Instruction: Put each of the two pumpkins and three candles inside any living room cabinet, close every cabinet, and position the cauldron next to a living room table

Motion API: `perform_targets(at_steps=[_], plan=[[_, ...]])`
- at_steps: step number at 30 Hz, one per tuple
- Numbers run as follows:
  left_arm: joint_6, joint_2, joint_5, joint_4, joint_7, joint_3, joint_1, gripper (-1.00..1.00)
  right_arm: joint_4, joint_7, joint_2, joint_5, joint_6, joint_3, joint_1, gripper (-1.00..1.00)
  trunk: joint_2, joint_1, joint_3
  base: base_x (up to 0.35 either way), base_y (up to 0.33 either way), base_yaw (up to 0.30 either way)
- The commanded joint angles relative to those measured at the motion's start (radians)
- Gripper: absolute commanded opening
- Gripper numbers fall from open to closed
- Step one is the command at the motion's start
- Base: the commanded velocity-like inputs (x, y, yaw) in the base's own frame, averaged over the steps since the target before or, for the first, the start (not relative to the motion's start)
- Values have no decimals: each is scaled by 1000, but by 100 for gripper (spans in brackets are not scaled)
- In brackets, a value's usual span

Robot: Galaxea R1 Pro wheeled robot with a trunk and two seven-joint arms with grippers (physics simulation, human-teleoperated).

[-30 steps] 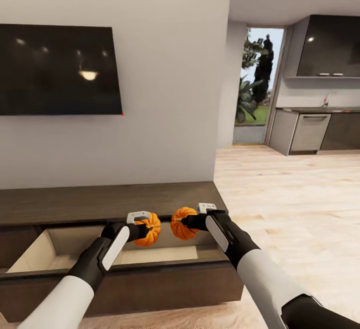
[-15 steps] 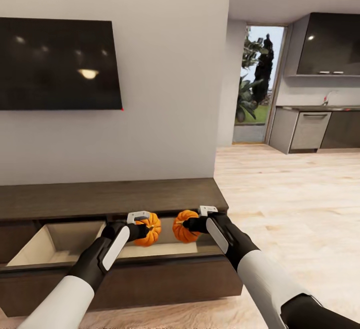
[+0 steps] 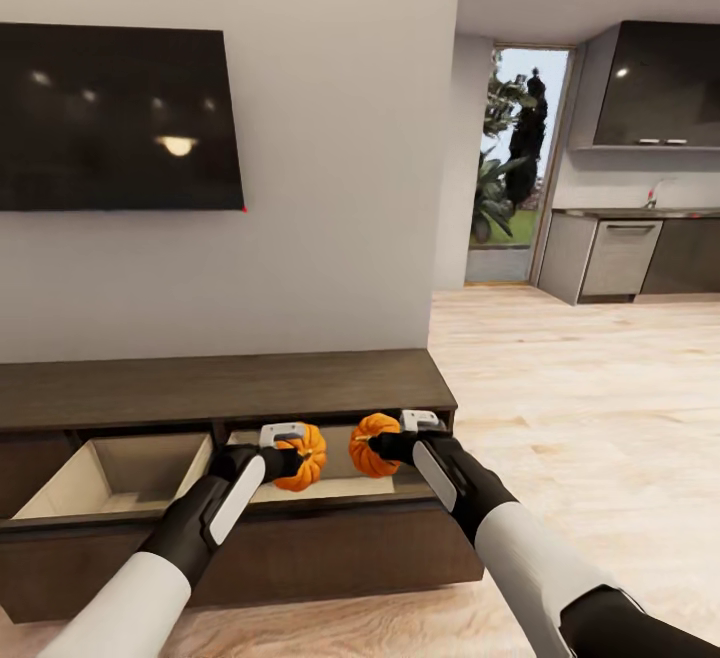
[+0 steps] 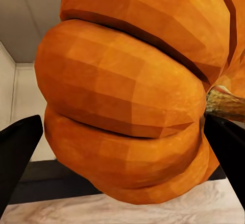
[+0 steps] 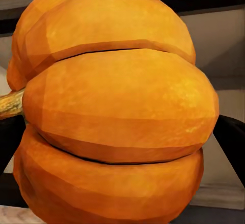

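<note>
Head view showed the long low cabinet (image 3: 230, 388) against the wall, its drawer (image 3: 120, 463) pulled open. Over the drawer's right half, the left gripper (image 3: 290, 458) clamped one pumpkin (image 3: 303, 456) and the right gripper (image 3: 385, 446) clamped another pumpkin (image 3: 372, 444). Both should probably be lowered clear of the front panel, apart, before release.

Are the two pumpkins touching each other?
Apart. In the head view, the left pumpkin and the right pumpkin are separated by a clear gap, with the open cabinet drawer's pale inside showing between them.

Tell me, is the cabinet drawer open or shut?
Open: the cabinet drawer is pulled out and its pale inside shows.
</note>
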Motion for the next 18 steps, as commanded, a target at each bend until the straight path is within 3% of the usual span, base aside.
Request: perform_targets(at_steps=[1, 11, 18], plan=[[-3, 1, 10, -1, 10, -4, -1, -100, 1, -10, 0, -11, -1, 5, -1, -100, -1, 0, -1, 0, 0, 0], [-16, 1, 10, -2, 10, -5, -1, -100, 5, -9, 1, -11, -7, 25, -1, -100, -1, 0, -1, 0, 0, 0], [-16, 1, 10, -2, 10, -5, -1, -100, 5, -10, 1, -12, -7, 25, -1, -100, -1, 0, -1, 177, 0, 0]])
